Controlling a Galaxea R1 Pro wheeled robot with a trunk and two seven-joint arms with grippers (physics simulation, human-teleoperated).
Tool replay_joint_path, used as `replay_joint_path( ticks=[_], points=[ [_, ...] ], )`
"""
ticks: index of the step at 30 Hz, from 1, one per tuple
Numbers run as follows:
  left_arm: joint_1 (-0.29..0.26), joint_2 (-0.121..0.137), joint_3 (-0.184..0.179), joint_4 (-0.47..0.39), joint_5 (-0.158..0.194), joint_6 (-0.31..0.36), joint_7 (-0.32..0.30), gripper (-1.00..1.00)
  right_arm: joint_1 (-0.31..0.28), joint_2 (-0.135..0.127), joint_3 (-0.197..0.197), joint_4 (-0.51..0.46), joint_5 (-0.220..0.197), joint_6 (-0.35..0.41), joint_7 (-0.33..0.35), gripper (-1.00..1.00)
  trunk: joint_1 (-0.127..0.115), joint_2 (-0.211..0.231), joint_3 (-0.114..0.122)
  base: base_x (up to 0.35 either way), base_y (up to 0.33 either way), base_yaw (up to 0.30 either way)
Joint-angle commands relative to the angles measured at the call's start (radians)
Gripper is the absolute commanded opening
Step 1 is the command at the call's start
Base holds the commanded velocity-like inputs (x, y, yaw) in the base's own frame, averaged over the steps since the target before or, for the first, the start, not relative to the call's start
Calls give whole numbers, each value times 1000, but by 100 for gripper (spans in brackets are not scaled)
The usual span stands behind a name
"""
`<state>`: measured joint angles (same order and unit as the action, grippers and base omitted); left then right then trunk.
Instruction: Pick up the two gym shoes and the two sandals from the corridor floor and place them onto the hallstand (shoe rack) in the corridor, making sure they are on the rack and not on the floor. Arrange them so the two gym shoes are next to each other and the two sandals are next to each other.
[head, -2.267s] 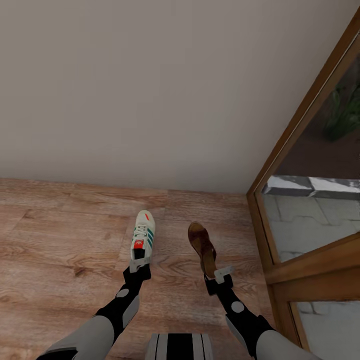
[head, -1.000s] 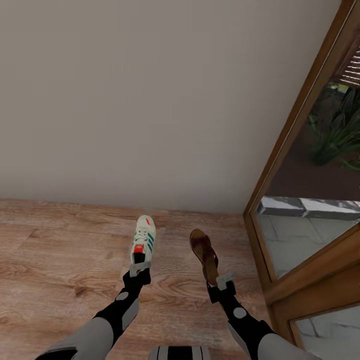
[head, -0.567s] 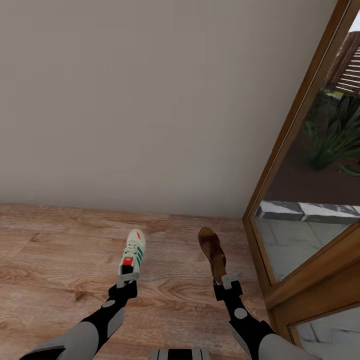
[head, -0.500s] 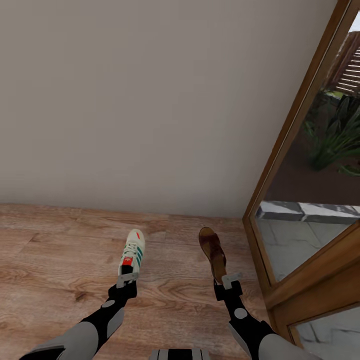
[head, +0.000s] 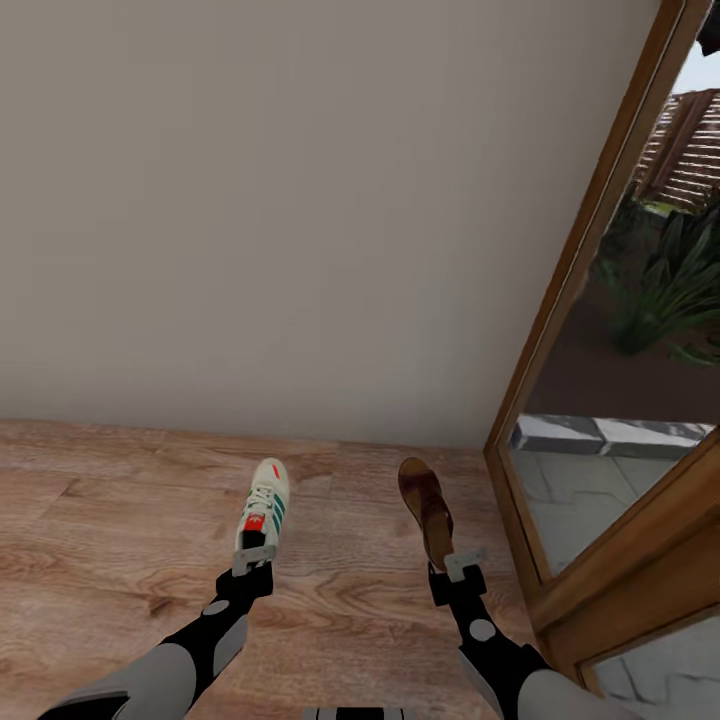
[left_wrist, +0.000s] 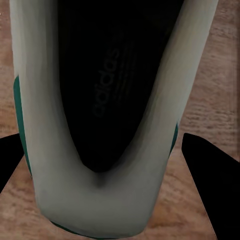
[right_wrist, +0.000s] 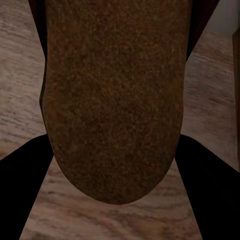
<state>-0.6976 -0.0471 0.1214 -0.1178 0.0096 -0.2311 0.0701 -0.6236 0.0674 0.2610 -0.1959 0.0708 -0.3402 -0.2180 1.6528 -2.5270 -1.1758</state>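
Above the wood floor (head: 120, 520), near a big plain wall (head: 300, 200) and a wooden door frame (head: 560, 330), both arms reach forward side by side. Left gripper (head: 252, 561) pinches a white shoe (head: 264, 504) at its heel. Right gripper (head: 452, 567) pinches a brown sandal (head: 424, 505) at its heel.

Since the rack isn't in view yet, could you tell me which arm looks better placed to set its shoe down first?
Neither clearly. The left tool grips a gym shoe at its heel, the right tool a sandal; both face a bare wall.
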Motion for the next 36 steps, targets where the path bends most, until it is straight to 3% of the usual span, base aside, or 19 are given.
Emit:
replay_joint_path(
  ticks=[1, 22, 29, 36],
  points=[
    [0, 0, 5, 1, 1, -4, 0, -100, -1, 0, 4, 6, 8, 0, -9, -100, -1, 0, 3, 0, 0, 0],
    [-1, 1, 4, -2, 5, -6, 2, -100, 0, 4, 6, 29, 8, 0, -8, -100, -2, 0, 11, 17, 12, 0],
    [-1, 20, 6, -2, 10, -9, 3, -100, 1, 2, 5, 30, 9, 0, -8, -100, -2, 0, 11, 168, 125, 7],
    [0, 22, 6, -2, 9, -10, 3, -100, 1, 3, 6, 44, 12, 0, -7, -100, -2, 0, 11, 30, 20, 204]
  ],
)
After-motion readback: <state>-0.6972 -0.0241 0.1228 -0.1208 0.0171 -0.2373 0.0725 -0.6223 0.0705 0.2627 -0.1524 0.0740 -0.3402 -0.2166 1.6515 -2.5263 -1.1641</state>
